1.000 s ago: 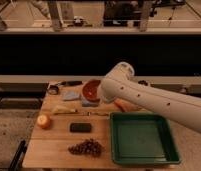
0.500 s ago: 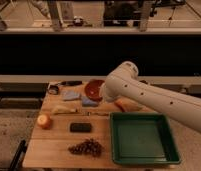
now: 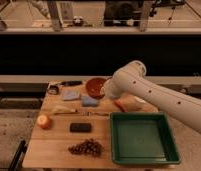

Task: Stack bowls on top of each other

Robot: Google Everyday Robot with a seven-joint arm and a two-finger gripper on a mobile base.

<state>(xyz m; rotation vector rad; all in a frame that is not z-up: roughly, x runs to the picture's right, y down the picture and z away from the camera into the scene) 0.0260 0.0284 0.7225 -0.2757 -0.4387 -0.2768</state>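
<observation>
The orange-red bowl point(image 3: 95, 86) is at the back middle of the wooden table point(image 3: 54, 150), tilted with its opening towards me. My white arm reaches in from the right. Its end, with the gripper point(image 3: 106, 90), is right against the bowl's right rim, and the wrist mostly covers the gripper. I cannot tell whether it holds the bowl. The dark purple bowl does not show; it may be hidden behind the arm.
A green tray point(image 3: 144, 159) sits at the front right. Two blue-grey items point(image 3: 71, 94) point(image 3: 89, 101), a banana point(image 3: 64, 110), an orange fruit point(image 3: 43, 121), a black block point(image 3: 80, 127), grapes point(image 3: 86, 148) and a red item point(image 3: 120, 105) are spread over the table.
The arm's end has moved slightly right and up, and the orange-red bowl has shifted the same way with it.
</observation>
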